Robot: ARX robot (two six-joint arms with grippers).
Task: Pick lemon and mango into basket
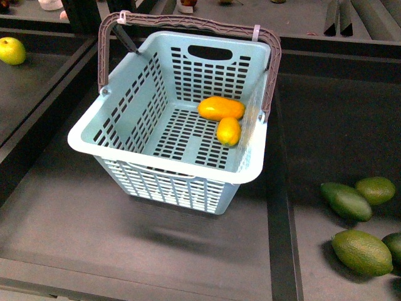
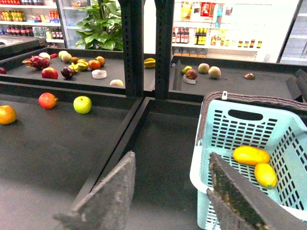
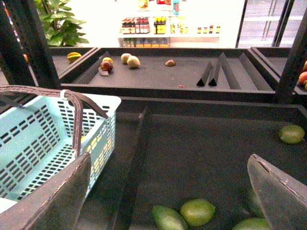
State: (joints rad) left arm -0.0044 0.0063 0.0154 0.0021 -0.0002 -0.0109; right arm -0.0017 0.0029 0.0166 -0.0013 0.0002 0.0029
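The mango (image 1: 220,108) and lemon (image 1: 229,131) lie touching inside the basket (image 1: 164,162). Both the left gripper (image 2: 170,191) and right gripper (image 3: 168,191) stand wide and empty. No label is legible

Mango (image 2: 250,155) and lemon (image 2: 265,175) touch inside the basket (image 2: 201,158), fingers (image 2: 112,191) spread.

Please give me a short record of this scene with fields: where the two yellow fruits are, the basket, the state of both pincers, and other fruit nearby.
mango: on the basket floor, far right corner
lemon: in the basket, touching the mango
basket: on the dark shelf, handles raised
left pincer: open, holding nothing
right pincer: open, holding nothing
green fruits: on the shelf right of the basket
green apple: far left, outside the basket
task state: both fruits appear placed
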